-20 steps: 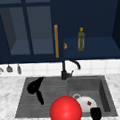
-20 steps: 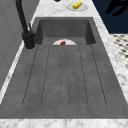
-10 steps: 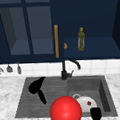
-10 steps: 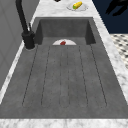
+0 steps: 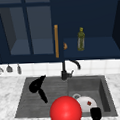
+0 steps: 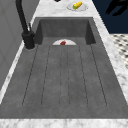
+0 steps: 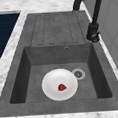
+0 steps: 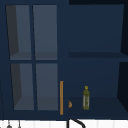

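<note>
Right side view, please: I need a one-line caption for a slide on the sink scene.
White plate bearing a small red piece in the sink basin, beside the drain, black faucet behind.

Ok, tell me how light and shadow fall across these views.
Front view: the cabinet is dark, the tiles pale and even; the left robot hand hovers over the drainboard, the right robot hand at the sink's near edge. Right side view: the plate is bright and the basin walls shaded. Left side view: flat grey, no glare.
</note>
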Motion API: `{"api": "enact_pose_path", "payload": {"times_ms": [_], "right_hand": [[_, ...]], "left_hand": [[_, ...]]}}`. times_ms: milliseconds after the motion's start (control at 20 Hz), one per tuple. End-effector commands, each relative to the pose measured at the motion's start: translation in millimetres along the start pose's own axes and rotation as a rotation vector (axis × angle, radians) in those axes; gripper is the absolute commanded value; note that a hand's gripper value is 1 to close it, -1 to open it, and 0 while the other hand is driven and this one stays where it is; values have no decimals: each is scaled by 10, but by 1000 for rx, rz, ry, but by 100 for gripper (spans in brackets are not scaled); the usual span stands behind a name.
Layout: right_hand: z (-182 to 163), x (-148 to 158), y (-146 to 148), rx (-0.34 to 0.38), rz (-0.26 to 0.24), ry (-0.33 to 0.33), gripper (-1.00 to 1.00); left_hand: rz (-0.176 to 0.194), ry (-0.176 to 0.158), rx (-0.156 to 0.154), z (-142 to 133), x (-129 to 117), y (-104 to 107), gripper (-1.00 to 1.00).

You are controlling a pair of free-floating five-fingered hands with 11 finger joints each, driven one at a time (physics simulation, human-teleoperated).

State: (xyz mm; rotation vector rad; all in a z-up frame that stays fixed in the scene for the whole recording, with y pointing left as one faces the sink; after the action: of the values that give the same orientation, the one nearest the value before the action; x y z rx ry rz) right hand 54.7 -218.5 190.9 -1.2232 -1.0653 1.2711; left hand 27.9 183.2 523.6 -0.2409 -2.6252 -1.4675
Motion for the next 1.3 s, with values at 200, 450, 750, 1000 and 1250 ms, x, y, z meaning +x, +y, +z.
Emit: {"api": "enact_pose_path", "payload": {"times_ms": [200,450,750,1000,1250], "right_hand": [[0,0,0,0,0,0,0],[0,0,0,0,0,0,0],[0,0,0,0,0,0,0],[0,0,0,0,0,0,0],[0,0,0,0,0,0,0]], "left_hand": [[-66,44,108,-119,27,102,-100],[-91,31,96,-220,10,118,-100],[-94,22,132,-332,-82,118,-100],[-89,19,163,-402,-158,105,-100],[-91,17,195,-455,-215,83,-100]]}}
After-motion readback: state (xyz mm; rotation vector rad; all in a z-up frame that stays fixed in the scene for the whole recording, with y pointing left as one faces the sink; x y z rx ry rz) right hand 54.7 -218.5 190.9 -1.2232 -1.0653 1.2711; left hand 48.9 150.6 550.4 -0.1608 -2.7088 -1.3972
